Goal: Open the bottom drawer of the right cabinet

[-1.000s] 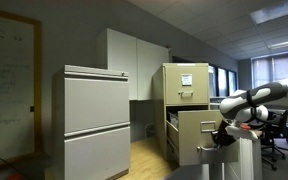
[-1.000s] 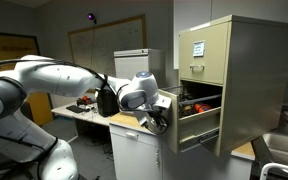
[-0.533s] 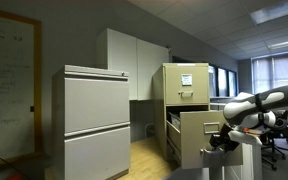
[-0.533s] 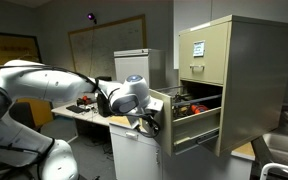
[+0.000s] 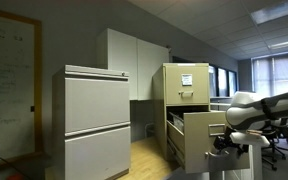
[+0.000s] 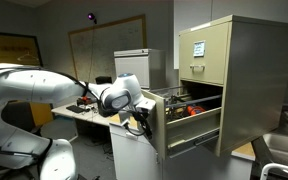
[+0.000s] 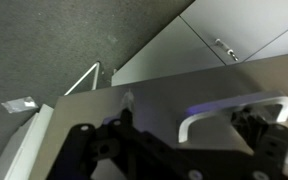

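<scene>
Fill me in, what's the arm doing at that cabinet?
The Franka arm's hand is at the small silver handle of the tan metal bottom drawer in the narrow tan filing cabinet. That drawer stands well out, with items showing inside. The upper drawer with the white paper sheet is shut. The hand is open, not clamped on the handle.
</scene>
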Robot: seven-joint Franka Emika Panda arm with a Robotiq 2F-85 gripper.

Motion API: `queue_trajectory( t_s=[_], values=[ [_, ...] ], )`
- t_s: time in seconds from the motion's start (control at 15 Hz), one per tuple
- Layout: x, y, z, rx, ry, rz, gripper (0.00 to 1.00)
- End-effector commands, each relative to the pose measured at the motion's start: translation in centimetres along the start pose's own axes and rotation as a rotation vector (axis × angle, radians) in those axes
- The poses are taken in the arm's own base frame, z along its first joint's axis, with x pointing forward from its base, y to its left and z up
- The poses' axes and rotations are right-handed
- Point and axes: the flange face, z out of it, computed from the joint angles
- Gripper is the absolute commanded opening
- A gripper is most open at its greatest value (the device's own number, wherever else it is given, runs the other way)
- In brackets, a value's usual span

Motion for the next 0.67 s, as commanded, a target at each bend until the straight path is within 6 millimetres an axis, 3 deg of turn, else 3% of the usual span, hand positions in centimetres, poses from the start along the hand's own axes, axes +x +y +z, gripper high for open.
queue_trajectory(
  t_s=[0.0, 0.33, 0.6],
  values=[
    [-2.4, 1.5, -3.8, -0.2, -0.048, 0.064, 1.0],
    [-4.0, 2.7, -9.1, -0.43, -0.078, 0.154, 1.0],
    [-5.2, 2.8, -11.2, -0.465, -0.115, 0.123, 1.0]
  ],
)
